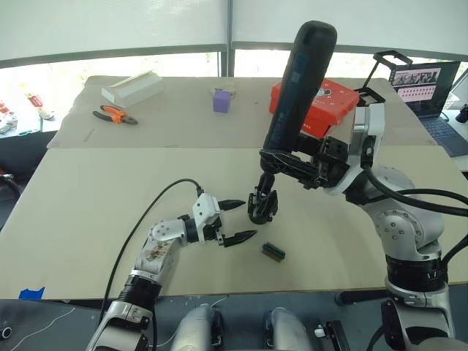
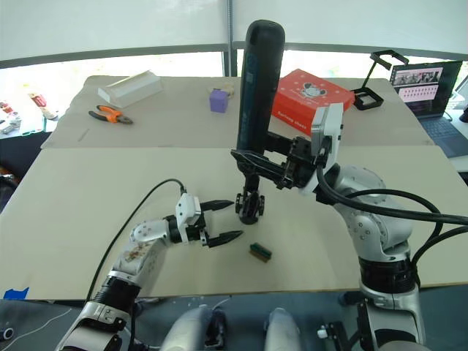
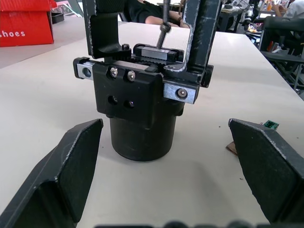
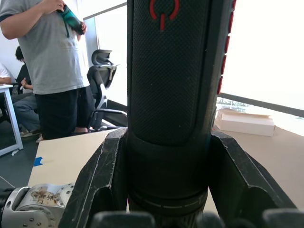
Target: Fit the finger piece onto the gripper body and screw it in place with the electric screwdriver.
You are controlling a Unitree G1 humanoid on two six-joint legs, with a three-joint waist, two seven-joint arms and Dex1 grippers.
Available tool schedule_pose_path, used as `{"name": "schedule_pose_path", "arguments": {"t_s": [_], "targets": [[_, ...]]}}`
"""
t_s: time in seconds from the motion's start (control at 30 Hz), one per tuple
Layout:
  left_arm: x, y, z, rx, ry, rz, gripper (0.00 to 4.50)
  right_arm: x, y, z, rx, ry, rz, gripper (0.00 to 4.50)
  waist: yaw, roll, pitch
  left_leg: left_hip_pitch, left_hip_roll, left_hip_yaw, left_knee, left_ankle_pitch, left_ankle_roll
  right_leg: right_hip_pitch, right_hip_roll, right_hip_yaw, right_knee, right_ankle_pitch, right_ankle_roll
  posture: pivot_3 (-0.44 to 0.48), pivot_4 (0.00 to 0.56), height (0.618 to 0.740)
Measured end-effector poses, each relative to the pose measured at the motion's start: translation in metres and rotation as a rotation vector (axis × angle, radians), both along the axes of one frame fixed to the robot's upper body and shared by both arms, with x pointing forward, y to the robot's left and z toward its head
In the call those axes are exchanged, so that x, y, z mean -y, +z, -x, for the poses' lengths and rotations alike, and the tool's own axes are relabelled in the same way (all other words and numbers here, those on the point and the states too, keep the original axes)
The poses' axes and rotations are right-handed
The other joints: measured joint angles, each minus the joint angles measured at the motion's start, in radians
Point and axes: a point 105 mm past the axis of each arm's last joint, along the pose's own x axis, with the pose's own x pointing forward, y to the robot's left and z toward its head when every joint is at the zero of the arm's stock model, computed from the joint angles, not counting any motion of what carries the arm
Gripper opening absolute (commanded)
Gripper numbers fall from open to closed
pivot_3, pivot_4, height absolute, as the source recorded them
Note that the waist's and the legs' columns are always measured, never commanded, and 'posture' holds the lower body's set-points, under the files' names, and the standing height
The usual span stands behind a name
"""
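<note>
The gripper body (image 1: 263, 206), a chunky black mechanism on a round base, stands mid-table. Two black uprights rise from its top rail (image 3: 152, 51); I cannot tell which of them is the finger piece. My left gripper (image 1: 248, 219) is open, its fingers (image 3: 71, 161) on either side of the base without touching it. My right gripper (image 1: 281, 159) is shut on the electric screwdriver (image 1: 300, 80). It is held nearly upright, rounded end up, above the body. Its thin metal bit (image 3: 164, 21) comes down between the uprights to the top rail.
A small green-and-brown block (image 1: 273, 251) lies just right of my left gripper. At the far side are a red box (image 1: 325, 102), a purple cube (image 1: 222, 100), orange pliers (image 1: 115, 114) and a white box (image 1: 131, 88). A laptop (image 1: 428, 88) sits far right. A person (image 4: 52, 52) stands beyond the table.
</note>
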Motion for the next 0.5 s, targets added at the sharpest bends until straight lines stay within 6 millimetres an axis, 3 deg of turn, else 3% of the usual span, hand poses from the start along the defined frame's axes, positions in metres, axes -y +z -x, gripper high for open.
{"name": "schedule_pose_path", "arguments": {"t_s": [0.5], "targets": [[0.0019,0.0044,-0.0003,0.004,0.005,0.003,4.50,-0.0004,-0.0033,-0.0015,-0.029,0.001,0.010,1.91,-0.001,0.000,0.000,0.000,0.000,0.000,0.000,0.000,0.000,0.000,0.000,0.000,0.000,0.000,0.000,0.000,0.150,0.740]]}}
